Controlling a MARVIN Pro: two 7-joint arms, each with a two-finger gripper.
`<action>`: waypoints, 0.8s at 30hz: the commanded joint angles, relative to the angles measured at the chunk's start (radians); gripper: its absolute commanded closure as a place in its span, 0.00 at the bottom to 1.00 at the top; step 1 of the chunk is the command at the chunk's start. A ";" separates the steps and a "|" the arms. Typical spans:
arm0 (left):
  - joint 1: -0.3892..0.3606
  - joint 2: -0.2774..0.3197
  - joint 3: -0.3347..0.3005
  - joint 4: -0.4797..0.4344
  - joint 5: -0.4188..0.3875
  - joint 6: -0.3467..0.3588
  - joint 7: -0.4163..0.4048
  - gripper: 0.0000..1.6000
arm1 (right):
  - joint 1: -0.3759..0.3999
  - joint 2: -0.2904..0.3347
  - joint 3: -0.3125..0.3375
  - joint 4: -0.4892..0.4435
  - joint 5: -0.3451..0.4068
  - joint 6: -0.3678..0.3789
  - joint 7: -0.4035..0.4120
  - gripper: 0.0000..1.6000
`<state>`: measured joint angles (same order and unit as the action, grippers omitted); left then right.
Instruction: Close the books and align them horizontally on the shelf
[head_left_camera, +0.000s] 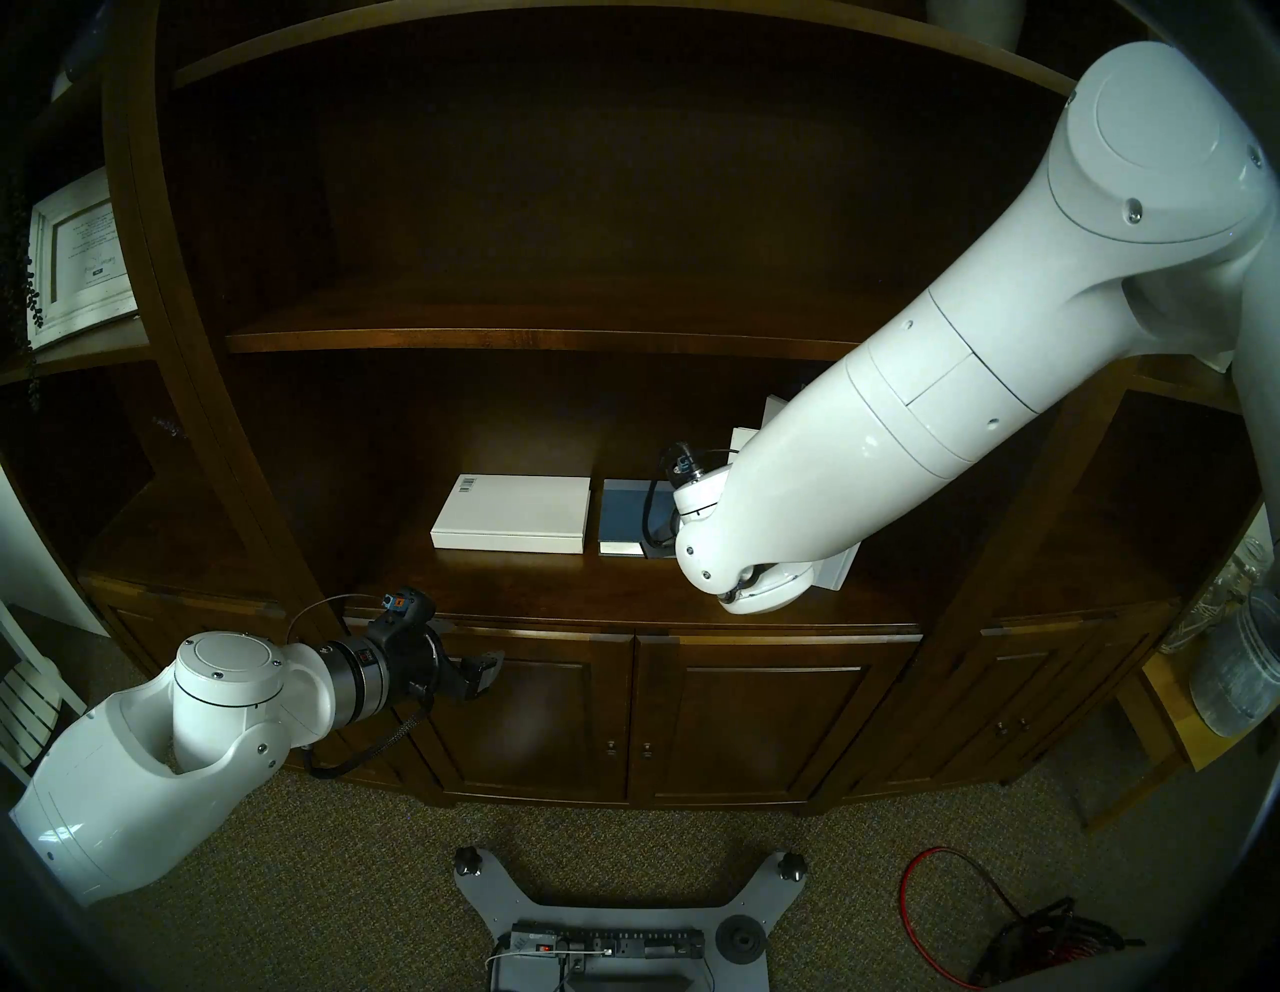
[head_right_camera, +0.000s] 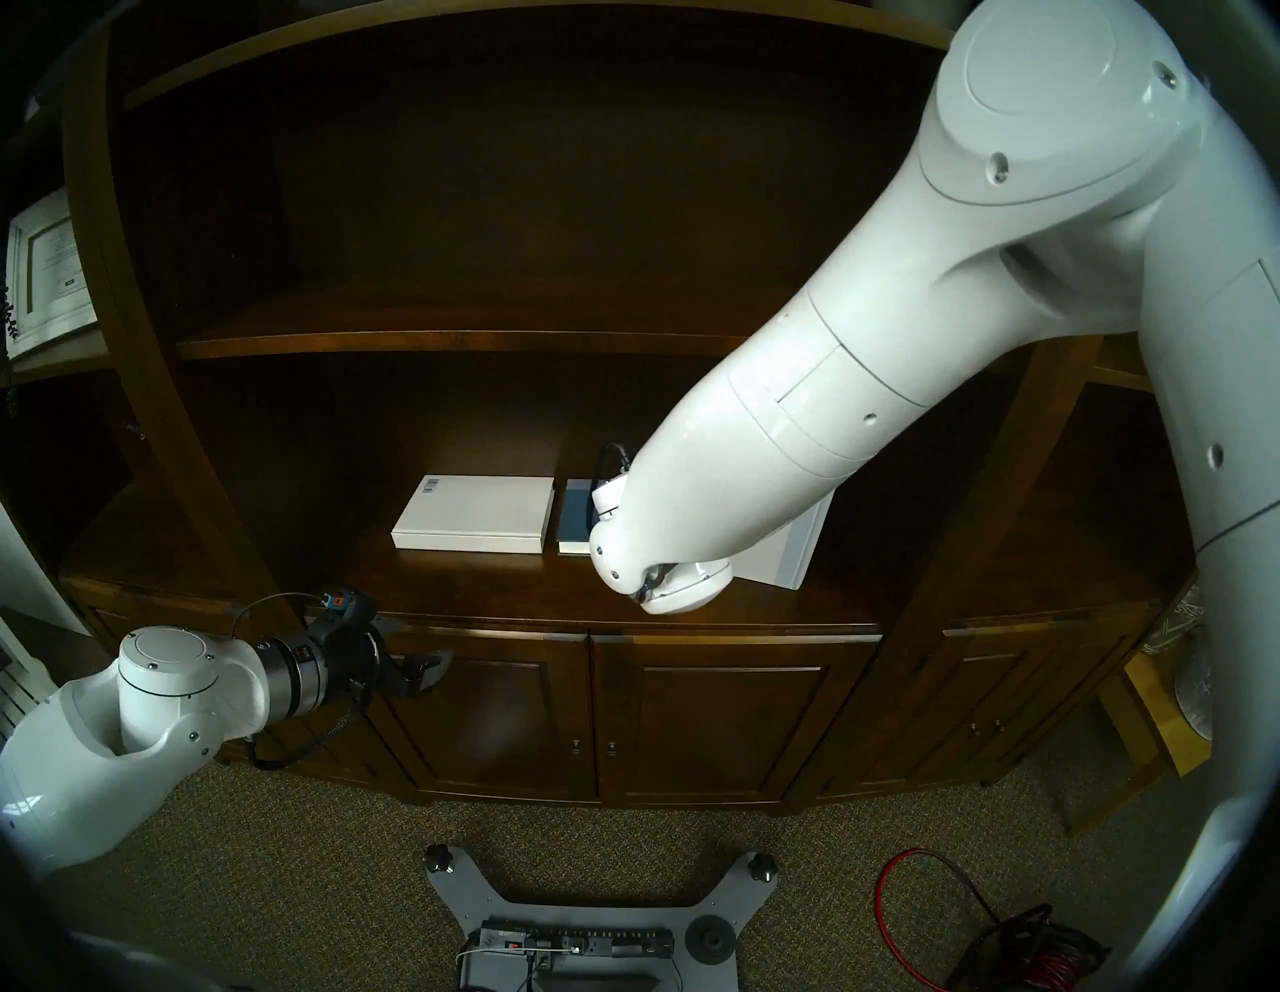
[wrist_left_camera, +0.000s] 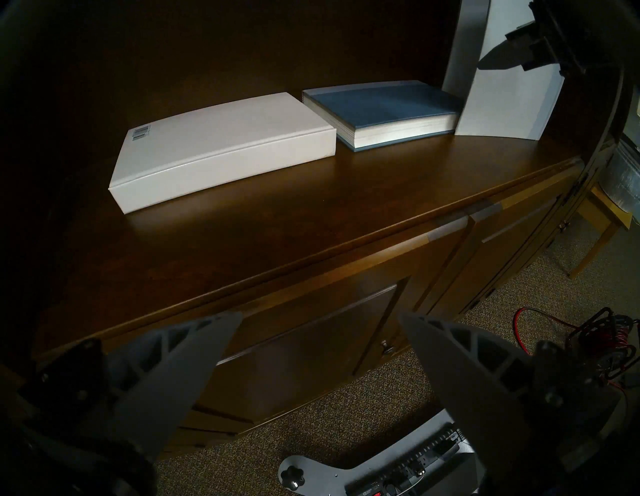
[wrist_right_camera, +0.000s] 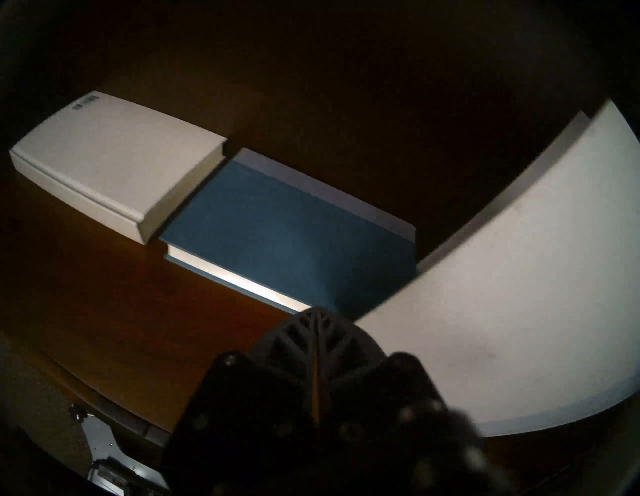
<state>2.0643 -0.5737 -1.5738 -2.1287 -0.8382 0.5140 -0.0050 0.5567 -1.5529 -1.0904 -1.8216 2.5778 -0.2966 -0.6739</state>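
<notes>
While the white book (wrist_left_camera: 221, 145) and the blue book (wrist_left_camera: 381, 111) are lying shut and flat on the shelf (wrist_left_camera: 311, 214), the large white book (wrist_left_camera: 512, 104) is standing raised at the right end of the row, its cover tilted up with a second leaf showing behind it. All three are sitting toward the back of the deep wooden ledge above the cabinet doors (head_left_camera: 762, 727).

The white book's long axis is running left to right along the shelf, with its barcode at the far left corner. The blue book is lying just beside it, its long axis running left to right and its page edge facing the front. The large book's lower edge is resting on the shelf next to the blue one; whether they are touching cannot be told.

The right gripper (wrist_right_camera: 317, 313) is hanging with its fingers pressed together and nothing between them, close to the raised cover. The left gripper (wrist_left_camera: 318, 332) is waiting below the shelf front, fingers spread wide and empty.

The large book is likely behaving as a stiff, fairly light board that swings on its spine, so a push high on the smooth cover, away from the hinge, is probably serving better than a pinch. The glossy covers and polished wood are likely letting the books slide easily.
</notes>
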 joint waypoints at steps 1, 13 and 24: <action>-0.015 -0.001 -0.014 -0.016 -0.001 -0.009 0.001 0.00 | -0.017 -0.021 -0.003 0.106 -0.027 -0.003 0.021 1.00; -0.015 -0.001 -0.014 -0.016 -0.001 -0.009 0.001 0.00 | -0.077 -0.052 -0.055 0.258 -0.003 0.068 0.028 1.00; -0.015 -0.001 -0.014 -0.015 -0.001 -0.009 0.001 0.00 | -0.065 -0.029 -0.137 0.261 0.017 0.100 -0.016 1.00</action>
<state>2.0643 -0.5737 -1.5738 -2.1287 -0.8382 0.5140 -0.0050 0.4503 -1.6060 -1.1906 -1.5764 2.5915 -0.2020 -0.6526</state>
